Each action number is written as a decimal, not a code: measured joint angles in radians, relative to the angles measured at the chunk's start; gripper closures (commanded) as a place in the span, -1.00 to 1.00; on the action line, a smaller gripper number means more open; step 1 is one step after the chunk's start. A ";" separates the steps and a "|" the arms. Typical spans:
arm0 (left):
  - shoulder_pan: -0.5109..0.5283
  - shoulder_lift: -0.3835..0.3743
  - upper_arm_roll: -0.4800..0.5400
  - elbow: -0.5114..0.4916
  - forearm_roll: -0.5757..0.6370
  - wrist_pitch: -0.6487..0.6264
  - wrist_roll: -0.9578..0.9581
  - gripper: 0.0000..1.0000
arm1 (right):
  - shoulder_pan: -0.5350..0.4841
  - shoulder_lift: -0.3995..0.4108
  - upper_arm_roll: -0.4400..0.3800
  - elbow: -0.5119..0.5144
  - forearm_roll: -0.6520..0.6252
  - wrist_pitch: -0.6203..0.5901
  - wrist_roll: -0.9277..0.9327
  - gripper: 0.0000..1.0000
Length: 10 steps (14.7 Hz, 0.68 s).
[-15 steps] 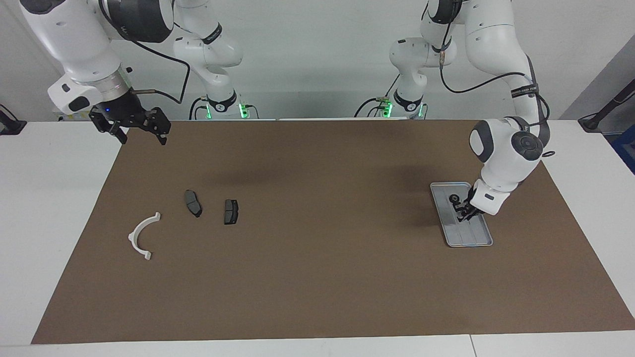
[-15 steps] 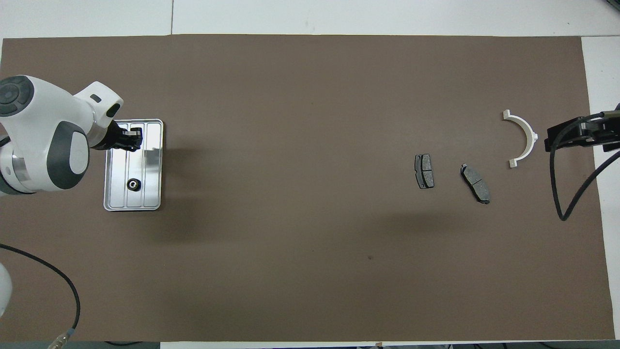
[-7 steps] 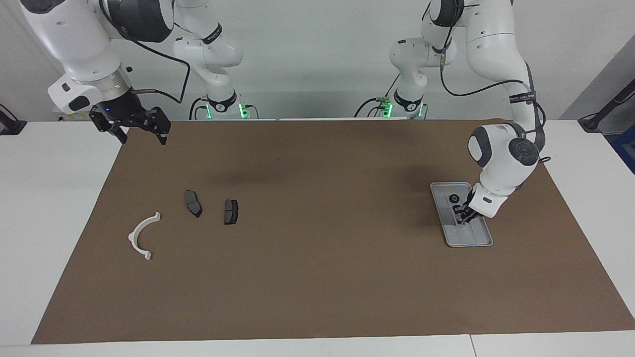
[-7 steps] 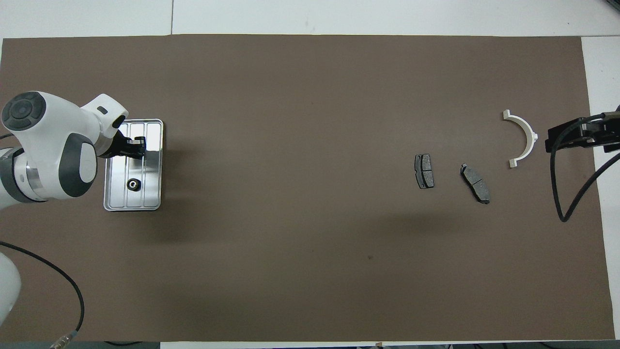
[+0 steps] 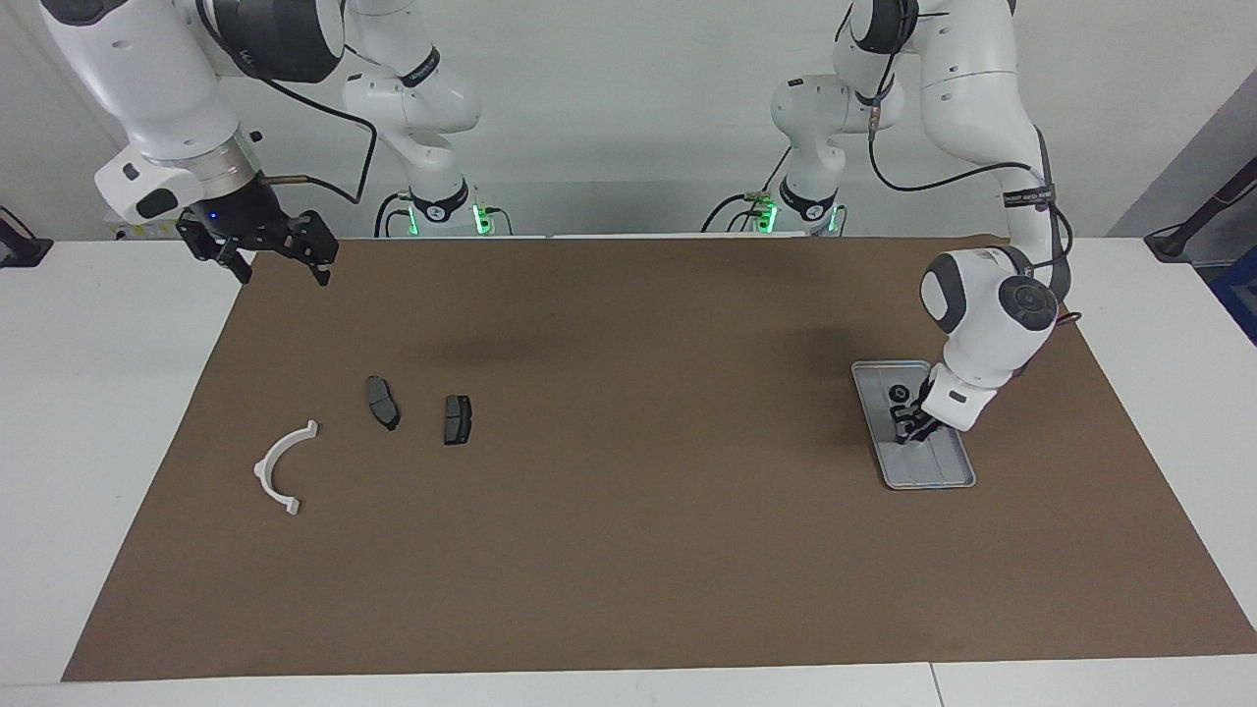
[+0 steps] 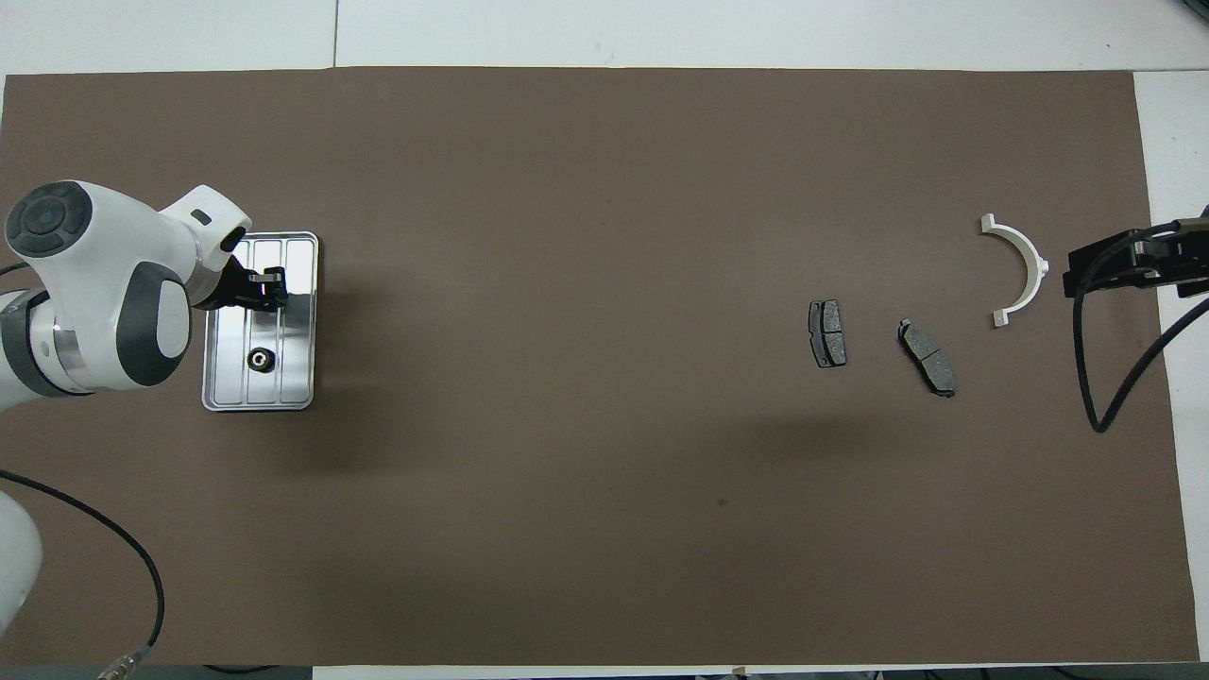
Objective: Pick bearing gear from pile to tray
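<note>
Tray (image 5: 913, 469) of silver-grey metal is seen in the facing view on the brown mat (image 5: 638, 550) toward the left arm's end of the worktop, and a small black bearing gear (image 5: 899, 393) is seen lying in the part of it nearer the robots. The left gripper (image 5: 908, 429) is held low over the middle of the tray; whether its fingers are parted or closed cannot be told. The right gripper (image 5: 280, 263) is held in the air over the mat's corner at the right arm's end, its fingers spread wide and empty. The pile is seen toward that end: a white curved bracket (image 5: 283, 466) and two dark pad plates (image 5: 383, 403) (image 5: 457, 419), all apart from one another.

In the overhead view, the bearing gear (image 6: 260, 359) is shown on the tray's (image 6: 304, 326) ribbed floor, clear of the left gripper (image 6: 267, 288), which is placed over the tray farther from the robots than the gear. The right gripper (image 6: 1124, 267) is seen beside the white curved bracket (image 6: 1020, 269).
</note>
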 measured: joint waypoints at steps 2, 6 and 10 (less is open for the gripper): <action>0.000 -0.001 0.000 0.002 0.000 0.001 0.000 -1.00 | 0.000 0.000 0.000 -0.001 0.000 0.000 0.000 -0.96; 0.002 -0.022 0.001 0.048 0.000 -0.029 0.000 -1.00 | 0.000 0.000 0.000 -0.001 0.000 0.000 0.000 -1.00; 0.021 -0.119 0.004 0.136 0.000 -0.232 0.000 -1.00 | 0.000 0.000 0.000 -0.001 0.000 0.000 0.000 -1.00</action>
